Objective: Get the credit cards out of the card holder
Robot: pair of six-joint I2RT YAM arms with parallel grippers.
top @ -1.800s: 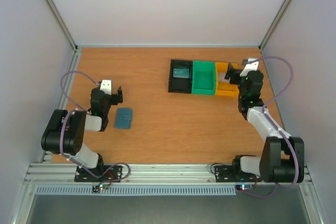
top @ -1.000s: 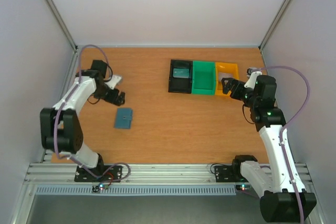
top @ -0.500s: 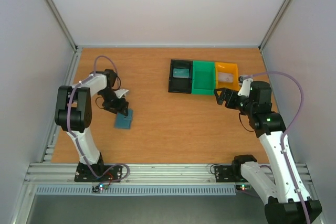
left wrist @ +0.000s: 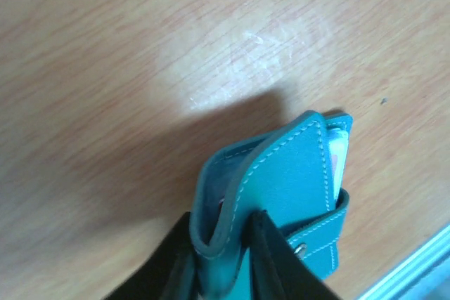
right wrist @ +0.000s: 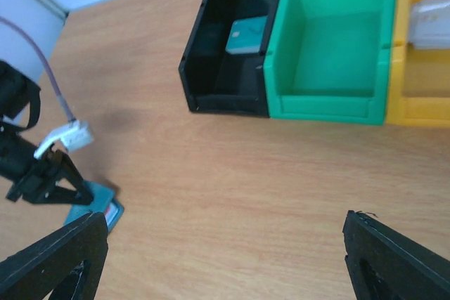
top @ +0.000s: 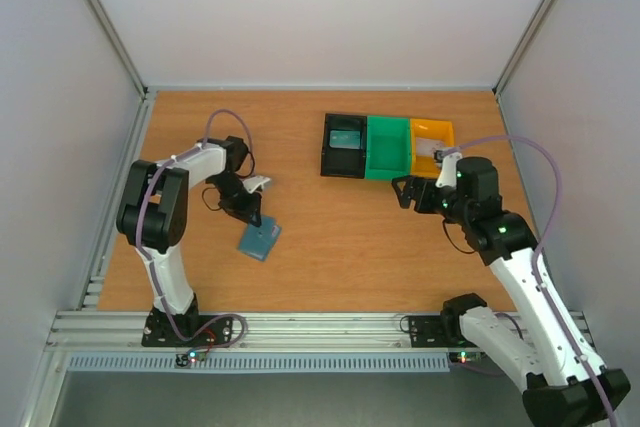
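Desk (top: 340, 257): right arm reaches inward, right pincer (top: 408, 192) spread wide, holding nothing, just in front of green bin (top: 388, 147). Left arm bent, left pincer (top: 245, 212) angled down, clamped on card holder (top: 260, 241) flap, left-centre of desk. Credit card (left wrist: 338, 152) edge peeks out of the holder.

Bright, even light puts pale glare on the brown wooden table (left wrist: 246, 40) and a soft shadow beside the slightly blurred blue-grey bifold card holder (left wrist: 295, 170).

Setting: robot lab cell. White panel walls (top: 300, 17) far beyond my left pincer (top: 250, 217); wood-grain table (top: 330, 257) beneath it; aluminium mounting rail (top: 320, 325) on its near side.
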